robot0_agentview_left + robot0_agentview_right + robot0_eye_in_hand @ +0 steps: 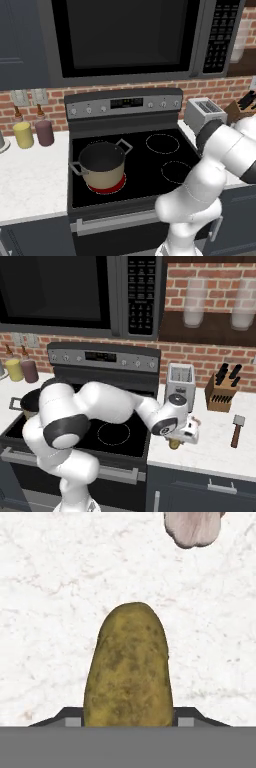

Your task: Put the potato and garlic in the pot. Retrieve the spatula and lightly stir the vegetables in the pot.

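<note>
The gripper (128,722) is clenching the potato (128,667) over the counter (45,612); the hand view is also showing the garlic (193,527) beyond the potato.

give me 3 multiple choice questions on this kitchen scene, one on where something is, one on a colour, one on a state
1. Where does the pot stand?
A. on the front left burner of the stove
B. on the white counter beside the toaster
C. inside the microwave

2. What colour is the ring showing under the pot?
A. blue
B. red
C. green

3. What is the state of the potato?
A. lying in the pot
B. lying loose beside the knife block
C. between the fingers of the gripper over the counter

Answers: 1 A, the left base view shows the pot on the front left burner. 2 B, a red ring shows at the pot's base. 3 C, the hand view shows the potato between the fingertips, with white counter behind it and the garlic beyond.
</note>
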Robot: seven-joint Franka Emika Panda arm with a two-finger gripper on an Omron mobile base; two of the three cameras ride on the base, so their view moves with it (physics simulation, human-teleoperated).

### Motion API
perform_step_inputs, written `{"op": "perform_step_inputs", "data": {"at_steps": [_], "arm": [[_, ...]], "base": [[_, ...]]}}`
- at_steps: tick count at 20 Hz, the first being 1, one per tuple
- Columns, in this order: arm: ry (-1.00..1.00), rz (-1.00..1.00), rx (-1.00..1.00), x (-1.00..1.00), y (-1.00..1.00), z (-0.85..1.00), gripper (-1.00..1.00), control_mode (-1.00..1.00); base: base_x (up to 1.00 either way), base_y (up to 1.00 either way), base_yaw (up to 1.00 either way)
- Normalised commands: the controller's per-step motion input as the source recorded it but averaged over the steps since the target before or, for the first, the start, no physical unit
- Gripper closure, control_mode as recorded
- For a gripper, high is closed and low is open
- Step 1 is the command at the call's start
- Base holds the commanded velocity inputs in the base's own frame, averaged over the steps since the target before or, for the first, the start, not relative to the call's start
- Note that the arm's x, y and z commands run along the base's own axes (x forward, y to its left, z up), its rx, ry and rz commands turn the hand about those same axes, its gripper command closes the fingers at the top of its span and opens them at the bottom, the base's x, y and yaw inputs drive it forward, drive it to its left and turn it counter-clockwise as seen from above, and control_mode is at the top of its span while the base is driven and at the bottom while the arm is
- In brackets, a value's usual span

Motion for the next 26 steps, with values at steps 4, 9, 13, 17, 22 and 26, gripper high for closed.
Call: {"op": "perform_step_inputs", "data": {"at_steps": [4, 9, 13, 17, 22, 26], "arm": [[-0.38, 0.02, -0.03, -0.61, 0.67, 1.0, 1.0, -1.0], [-0.11, 0.1, -0.01, -0.16, 1.0, 1.0, 1.0, -1.0], [0.0, 0.16, 0.0, 0.0, 1.0, 1.0, 1.0, -1.0], [0.0, 0.18, 0.0, 0.0, 1.0, 0.93, 1.0, -1.0], [0.0, 0.2, 0.0, 0.0, 1.0, 0.65, 1.0, -1.0], [0.0, 0.21, 0.0, 0.0, 1.0, 0.39, 1.0, -1.0]], "base": [[0.0, 0.0, 0.0], [0.0, 0.0, 0.0], [0.0, 0.0, 0.0], [0.0, 0.0, 0.0], [0.0, 0.0, 0.0], [0.0, 0.0, 0.0]]}}
